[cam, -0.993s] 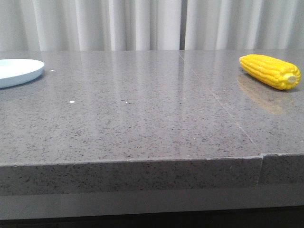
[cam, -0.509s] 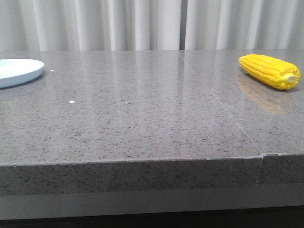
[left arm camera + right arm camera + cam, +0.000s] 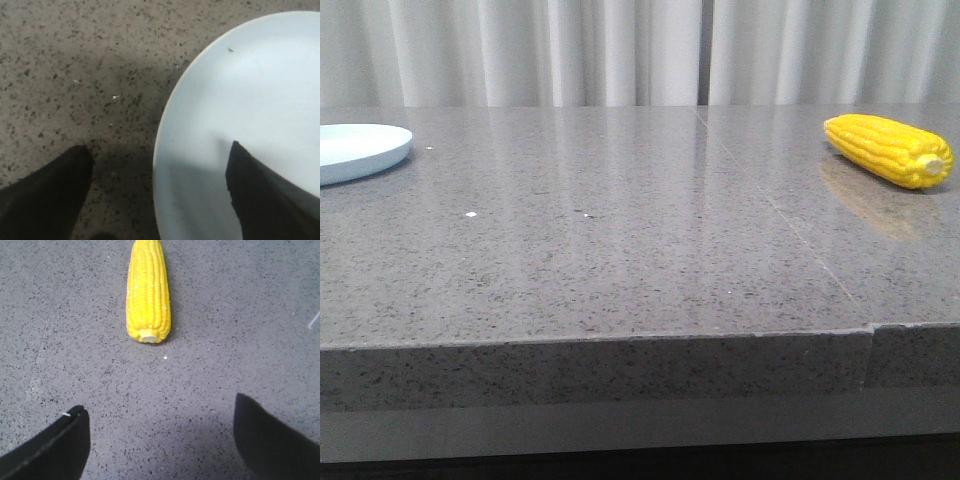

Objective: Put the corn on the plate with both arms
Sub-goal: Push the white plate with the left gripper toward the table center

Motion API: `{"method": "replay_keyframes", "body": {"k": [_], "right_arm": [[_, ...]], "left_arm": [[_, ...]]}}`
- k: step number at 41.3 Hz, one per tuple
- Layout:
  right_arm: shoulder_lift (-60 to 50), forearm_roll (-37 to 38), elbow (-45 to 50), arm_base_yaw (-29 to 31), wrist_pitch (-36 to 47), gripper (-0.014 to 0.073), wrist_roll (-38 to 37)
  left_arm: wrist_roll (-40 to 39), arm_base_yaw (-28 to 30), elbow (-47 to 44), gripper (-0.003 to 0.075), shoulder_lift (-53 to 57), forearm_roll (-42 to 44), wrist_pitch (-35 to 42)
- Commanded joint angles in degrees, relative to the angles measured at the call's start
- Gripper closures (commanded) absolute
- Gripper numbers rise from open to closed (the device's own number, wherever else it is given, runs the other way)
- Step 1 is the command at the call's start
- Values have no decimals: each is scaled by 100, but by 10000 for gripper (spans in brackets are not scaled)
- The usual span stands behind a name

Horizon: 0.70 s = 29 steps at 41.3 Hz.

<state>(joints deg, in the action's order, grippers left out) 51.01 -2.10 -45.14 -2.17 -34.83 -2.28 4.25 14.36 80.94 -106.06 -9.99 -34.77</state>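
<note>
At table's far right, yellow tapered corn (image 3: pixel 888 149); both grippers wide open, empty.

The corn (image 3: pixel 890 149) lies on its side at the far right of the grey speckled surface (image 3: pixel 620 250); the plate (image 3: pixel 360 150) sits at the far left, well apart.

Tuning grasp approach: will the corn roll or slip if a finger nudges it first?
Likely rolls: the corn is round and tapered, lying on its side on the glossy table, so it would probably curve. Kerneled rows may aid grip. Right gripper is open, short of it.
</note>
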Motion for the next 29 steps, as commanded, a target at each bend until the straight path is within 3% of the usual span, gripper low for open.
{"method": "replay_keyframes", "body": {"k": [1,17,25,29], "right_arm": [[-31,70,-194,19,379,-20,47],[-31,70,-194,19,379,-20,47],[-31,70,-194,19,379,-20,47],[-31,70,-194,19,379,-20,47]], "left_arm": [[4,-23,207,241,282,-85,271],[4,-23,207,527,184,-85,274],[4,-23,207,708,184,-85,175],[4,-23,207,740,210,-85,141]]}}
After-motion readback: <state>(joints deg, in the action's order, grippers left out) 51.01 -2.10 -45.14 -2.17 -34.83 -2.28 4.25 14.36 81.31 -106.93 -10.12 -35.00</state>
